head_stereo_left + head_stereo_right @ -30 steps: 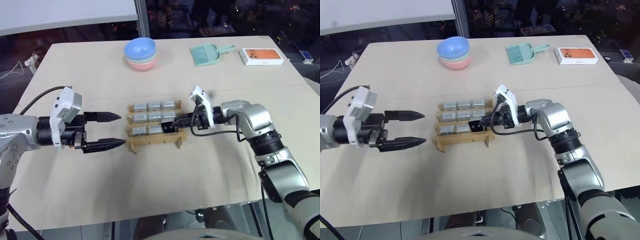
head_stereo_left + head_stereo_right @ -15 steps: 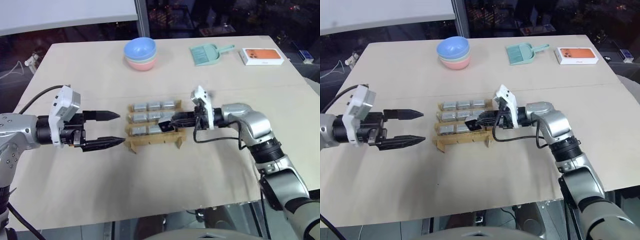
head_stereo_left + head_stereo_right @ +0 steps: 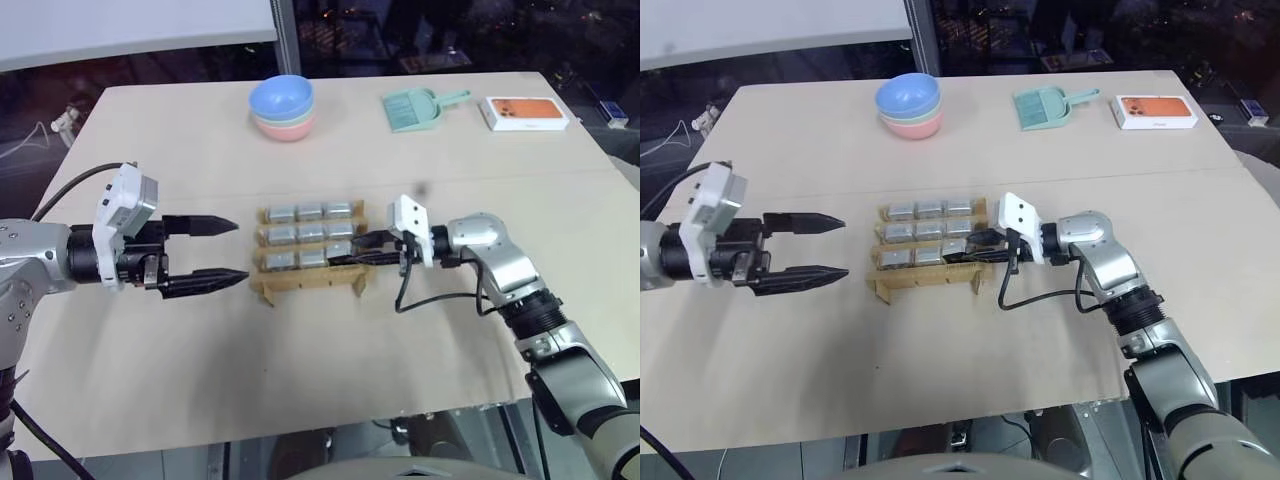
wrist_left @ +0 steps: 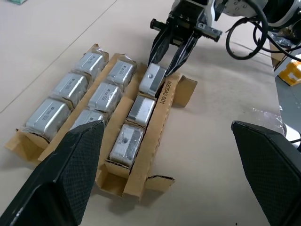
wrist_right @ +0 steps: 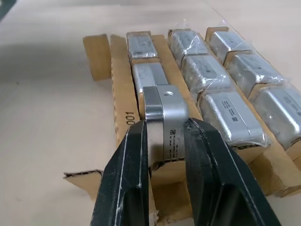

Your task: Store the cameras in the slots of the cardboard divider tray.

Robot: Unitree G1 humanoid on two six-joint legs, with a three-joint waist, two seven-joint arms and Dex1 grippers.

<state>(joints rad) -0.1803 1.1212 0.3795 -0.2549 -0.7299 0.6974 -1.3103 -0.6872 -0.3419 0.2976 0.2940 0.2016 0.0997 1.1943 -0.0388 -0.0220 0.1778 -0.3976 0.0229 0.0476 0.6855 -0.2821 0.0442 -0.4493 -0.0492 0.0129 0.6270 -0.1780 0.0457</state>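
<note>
Cameras (image 4: 96,92) filling cardboard divider tray (image 4: 162,101), R gripper (image 5: 162,136) pinching end camera (image 5: 164,117), L gripper (image 3: 232,252) spread wide nearby.

The two eye views look steeply down from the head over the whole table (image 3: 330,360), side by side and nearly matching. Each wrist view sits close and low, aimed at the tray (image 4: 160,110) from opposite ends, the left one facing the right gripper (image 4: 169,56).
</note>
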